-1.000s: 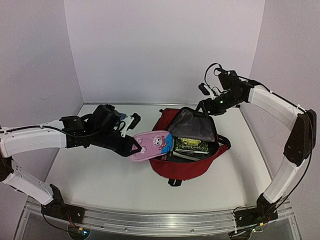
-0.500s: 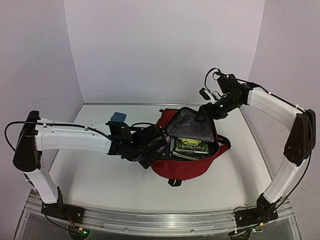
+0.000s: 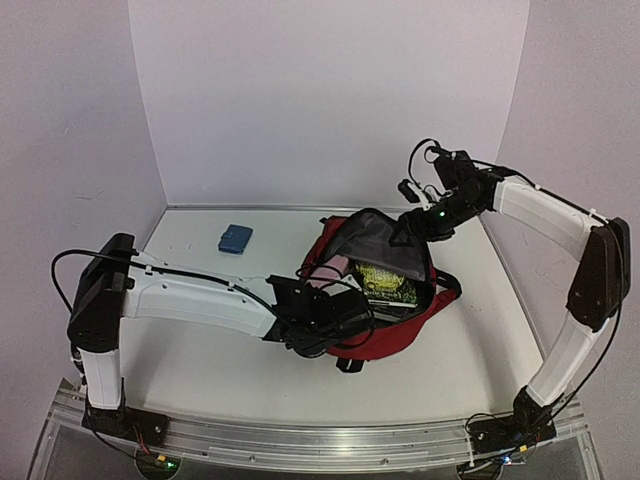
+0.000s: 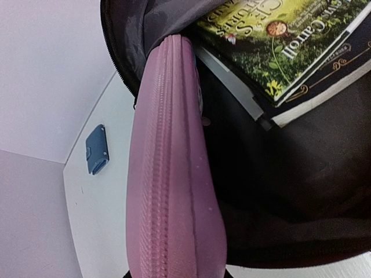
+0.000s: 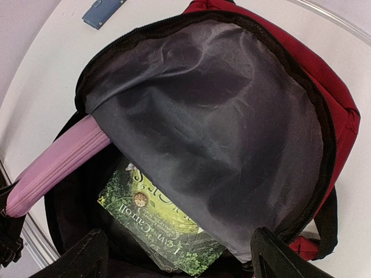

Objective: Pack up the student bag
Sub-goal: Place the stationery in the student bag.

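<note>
The white, smooth table (image 3: 200,370) has a metal rail along its near edge. From there the left arm, in white shells with black joints, stretches low across the top to the bag's open mouth.

The left gripper (image 3: 332,312) is pinched on one end of the pencil case (image 4: 174,174), a long, rounded pink case with a fine ribbed zip along its spine. The case tilts into the opening, its far end tucked under the edge of the grey lining and the gripped end outside the rim.

The student bag (image 3: 390,335) lies on the table right of the middle, a soft, slumped pack of dark red cloth. A black strap sticks out from under its near edge. Its main compartment is unzipped, with a black toothed zip around the rim. The lining (image 5: 220,116) is thin grey fabric with a faint sheen and many creases.

Inside lies a book (image 5: 156,226), flat and rectangular, with a glossy green cover and gold lettering. In the left wrist view it rests on a darker book with a gold-lined edge and white pages.

The back panel stands up like a hood. The right gripper (image 3: 408,222) is at its top edge, its black fingers spread wide. Whether they touch the cloth cannot be told.

Farther back on the left, near the rear wall, lies a small flat blue pouch (image 3: 235,238), well apart from the bag. Plain pale walls close the space.
</note>
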Robot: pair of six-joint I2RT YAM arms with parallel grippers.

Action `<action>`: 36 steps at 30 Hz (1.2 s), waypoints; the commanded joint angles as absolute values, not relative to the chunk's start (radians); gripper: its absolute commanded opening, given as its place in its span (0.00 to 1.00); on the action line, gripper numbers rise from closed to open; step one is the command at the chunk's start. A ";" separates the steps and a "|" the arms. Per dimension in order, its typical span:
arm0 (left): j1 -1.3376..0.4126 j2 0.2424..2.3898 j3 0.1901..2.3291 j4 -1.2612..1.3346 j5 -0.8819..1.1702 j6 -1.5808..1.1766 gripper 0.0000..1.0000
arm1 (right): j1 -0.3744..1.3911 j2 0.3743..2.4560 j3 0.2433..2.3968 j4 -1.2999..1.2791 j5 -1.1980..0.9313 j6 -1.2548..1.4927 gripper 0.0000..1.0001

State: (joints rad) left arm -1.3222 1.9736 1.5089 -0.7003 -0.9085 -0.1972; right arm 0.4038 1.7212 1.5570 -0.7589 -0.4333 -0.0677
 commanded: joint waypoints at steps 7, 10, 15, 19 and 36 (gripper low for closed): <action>-1.322 1.806 1.340 -0.318 -0.916 -0.213 0.00 | 0.470 1.779 1.607 -0.758 -0.449 -0.174 0.67; -1.303 1.776 1.318 -0.283 -0.879 -0.222 0.00 | 0.516 1.787 1.581 -0.716 -0.368 -0.249 0.67; -1.281 1.767 1.311 -0.262 -0.855 -0.241 0.00 | 0.574 1.835 1.565 -0.653 -0.252 -0.347 0.73; -1.270 1.764 1.306 -0.263 -0.853 -0.257 0.00 | 0.597 1.888 1.589 -0.621 -0.178 -0.372 0.72; -1.262 1.772 1.266 -0.276 -0.868 -0.297 0.00 | 0.607 1.908 1.636 -0.546 -0.027 -0.308 0.00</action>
State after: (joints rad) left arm -1.2732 1.8057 1.2503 -0.3310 -0.7961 -0.2716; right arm 0.6094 1.9316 1.5891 -0.5795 -0.0430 -0.3415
